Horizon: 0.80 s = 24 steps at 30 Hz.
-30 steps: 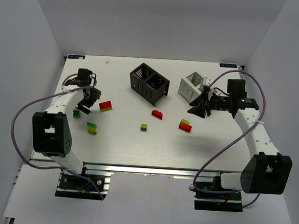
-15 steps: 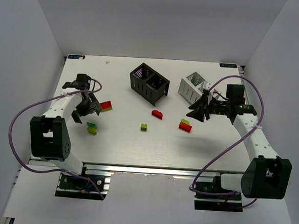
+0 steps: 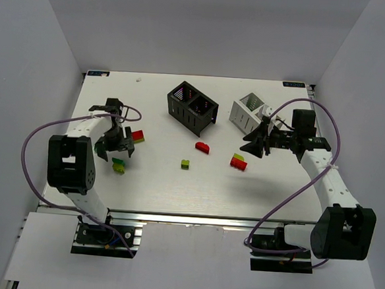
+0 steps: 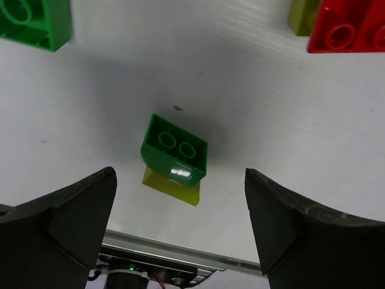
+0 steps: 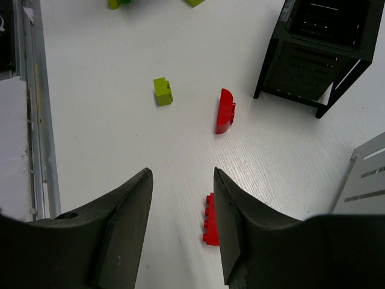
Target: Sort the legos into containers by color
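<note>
Green-on-yellow brick [image 3: 118, 165] sits lower left, with the left gripper [image 3: 115, 144] just above it in frame, jaws wide apart, empty. Black bin [image 3: 192, 107] upper centre, white bin [image 3: 249, 113] to its right. Right gripper [image 3: 254, 144] near red brick [image 3: 238, 163], jaws partly apart, empty.

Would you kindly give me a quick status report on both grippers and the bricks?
Left gripper open, empty, over green-on-yellow brick. Right gripper open, empty, near red brick. Nothing blocking either.
</note>
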### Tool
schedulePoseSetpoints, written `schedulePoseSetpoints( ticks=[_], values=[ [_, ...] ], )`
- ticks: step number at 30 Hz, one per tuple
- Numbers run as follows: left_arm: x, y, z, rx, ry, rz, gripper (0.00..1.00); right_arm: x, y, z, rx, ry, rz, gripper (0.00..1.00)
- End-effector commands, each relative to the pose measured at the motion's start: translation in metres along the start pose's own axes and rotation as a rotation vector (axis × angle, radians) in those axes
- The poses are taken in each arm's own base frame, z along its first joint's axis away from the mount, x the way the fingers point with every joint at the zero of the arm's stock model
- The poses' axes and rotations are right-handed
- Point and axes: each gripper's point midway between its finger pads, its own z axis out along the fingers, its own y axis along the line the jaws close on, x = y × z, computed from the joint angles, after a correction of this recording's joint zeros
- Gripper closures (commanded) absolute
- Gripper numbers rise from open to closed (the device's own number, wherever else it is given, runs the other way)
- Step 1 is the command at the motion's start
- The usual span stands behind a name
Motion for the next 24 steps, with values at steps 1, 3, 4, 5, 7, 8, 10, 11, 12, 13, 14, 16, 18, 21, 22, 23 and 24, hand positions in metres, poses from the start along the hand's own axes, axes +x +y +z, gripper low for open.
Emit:
schedulePoseSetpoints(
  ticks=[1, 3, 4, 5, 7, 8, 10, 11, 12, 13, 14, 16, 18, 21, 22, 23, 24],
  values=[
    [-0.017, -0.01, -0.007, 0.024, -0.052, 0.139, 0.04, -0.008, 0.001, -0.004, 0.015, -0.022, -0.043, 0.49],
    [-0.016, -0.01, -0.003, 0.013, -0.039, 0.185, 0.04, -0.009, 0.0, -0.005, 0.018, -0.022, -0.045, 0.49],
    [-0.014, -0.009, -0.002, 0.007, -0.035, 0.198, 0.04, -0.009, 0.0, -0.005, 0.019, -0.022, -0.045, 0.49],
    [-0.014, -0.009, -0.002, 0.001, -0.035, 0.209, 0.04, -0.01, -0.001, -0.005, 0.022, -0.022, -0.045, 0.49],
    [-0.011, -0.008, 0.001, -0.003, -0.032, 0.24, 0.04, -0.01, -0.003, -0.006, 0.028, -0.025, -0.047, 0.49],
    [-0.009, -0.006, 0.002, -0.016, -0.033, 0.248, 0.04, -0.01, -0.004, -0.006, 0.029, -0.024, -0.044, 0.49],
    [-0.004, 0.0, 0.006, -0.05, -0.021, 0.267, 0.05, -0.011, -0.005, -0.006, 0.032, -0.025, -0.047, 0.49],
    [-0.002, 0.0, 0.007, -0.057, -0.018, 0.28, 0.06, -0.011, -0.005, -0.006, 0.033, -0.025, -0.044, 0.49],
    [-0.001, 0.001, 0.008, -0.064, -0.017, 0.291, 0.06, -0.011, -0.006, -0.006, 0.035, -0.024, -0.044, 0.49],
    [-0.002, 0.004, 0.01, -0.079, -0.024, 0.295, 0.06, -0.011, -0.006, -0.006, 0.033, -0.024, -0.039, 0.48],
    [-0.001, 0.002, 0.011, -0.074, -0.022, 0.302, 0.06, -0.011, -0.007, -0.007, 0.035, -0.025, -0.04, 0.48],
    [-0.002, 0.001, 0.015, -0.069, -0.018, 0.313, 0.07, -0.012, -0.007, -0.007, 0.037, -0.026, -0.037, 0.48],
    [-0.001, 0.0, 0.018, -0.07, -0.006, 0.317, 0.07, -0.013, -0.007, -0.007, 0.037, -0.027, -0.039, 0.48],
    [0.002, -0.002, 0.024, -0.072, 0.005, 0.322, 0.07, -0.014, -0.008, -0.008, 0.043, -0.025, -0.04, 0.48],
    [0.001, -0.002, 0.025, -0.071, 0.002, 0.321, 0.08, -0.015, -0.008, -0.009, 0.046, -0.026, -0.044, 0.48],
    [0.002, -0.003, 0.025, -0.071, 0.0, 0.322, 0.08, -0.014, -0.007, -0.009, 0.046, -0.024, -0.04, 0.48],
    [0.002, -0.004, 0.025, -0.068, -0.003, 0.322, 0.09, -0.015, -0.007, -0.009, 0.048, -0.023, -0.044, 0.49]
  ],
)
